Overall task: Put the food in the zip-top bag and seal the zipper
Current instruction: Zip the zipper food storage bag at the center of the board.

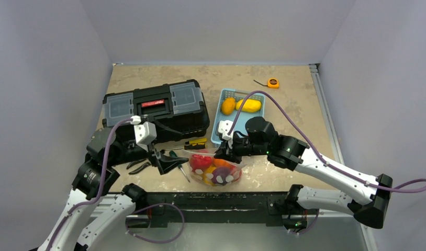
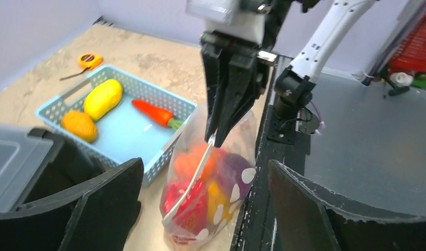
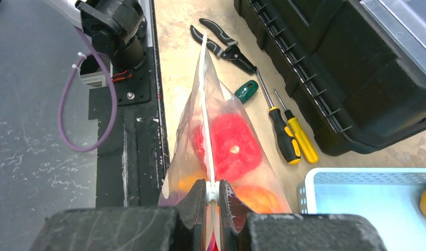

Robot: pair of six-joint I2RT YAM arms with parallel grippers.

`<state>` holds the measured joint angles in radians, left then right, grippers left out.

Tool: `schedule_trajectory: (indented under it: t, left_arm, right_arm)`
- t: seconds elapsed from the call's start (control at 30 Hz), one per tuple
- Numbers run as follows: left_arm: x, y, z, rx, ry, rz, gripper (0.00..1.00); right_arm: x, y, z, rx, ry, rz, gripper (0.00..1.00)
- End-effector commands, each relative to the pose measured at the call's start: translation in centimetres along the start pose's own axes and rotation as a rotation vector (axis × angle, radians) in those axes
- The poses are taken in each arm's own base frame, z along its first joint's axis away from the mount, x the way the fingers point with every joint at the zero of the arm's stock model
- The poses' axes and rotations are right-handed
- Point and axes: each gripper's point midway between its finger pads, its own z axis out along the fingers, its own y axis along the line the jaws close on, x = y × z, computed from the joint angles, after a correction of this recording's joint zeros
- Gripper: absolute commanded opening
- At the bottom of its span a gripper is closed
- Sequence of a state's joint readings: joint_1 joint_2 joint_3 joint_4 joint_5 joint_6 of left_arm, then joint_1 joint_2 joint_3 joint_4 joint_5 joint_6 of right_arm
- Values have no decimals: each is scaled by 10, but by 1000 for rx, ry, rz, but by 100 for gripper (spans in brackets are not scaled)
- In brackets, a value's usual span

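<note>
The zip-top bag [image 1: 216, 171] lies near the table's front edge. It holds red, orange, yellow and purple food [image 2: 200, 188]. My right gripper [image 3: 212, 192] is shut on the white slider of the zipper [image 3: 205, 115], which runs away from it along the bag's top edge. In the top view the right gripper [image 1: 222, 152] is near the middle of the bag's top edge. My left gripper [image 2: 205, 175] is wide open, with the bag's left end [image 2: 179, 225] between its fingers but not touching them. Yellow and orange food [image 1: 248, 105] and a carrot [image 2: 154, 112] lie in the blue basket [image 1: 225, 95].
A black toolbox [image 1: 156, 107] stands at the back left. Pliers [image 1: 140, 166] and screwdrivers [image 3: 284, 133] lie between it and the bag. An orange tape measure [image 1: 273, 82] lies at the far right. The table's front edge and black arm mount [image 1: 211, 201] run just beside the bag.
</note>
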<state>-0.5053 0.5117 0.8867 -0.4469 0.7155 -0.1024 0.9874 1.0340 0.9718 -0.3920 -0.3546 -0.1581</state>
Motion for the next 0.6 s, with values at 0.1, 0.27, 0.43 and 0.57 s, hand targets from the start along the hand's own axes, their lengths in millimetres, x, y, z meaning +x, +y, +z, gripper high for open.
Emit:
schedule_trajectory:
  t: [0.1, 0.27, 0.43, 0.57]
  left_arm:
    - [2, -12, 36, 242, 75, 98, 85]
    - [37, -24, 65, 346, 193, 124, 80]
    - [63, -13, 73, 330, 245, 134, 66]
    - [73, -14, 75, 341, 246, 128, 56]
  right_arm:
    - [-29, 2, -5, -15, -82, -24, 0]
    - [-31, 3, -6, -16, -91, -20, 0]
    - [-30, 2, -8, -6, -83, -17, 0]
    - [-31, 2, -9, -6, -91, -9, 0]
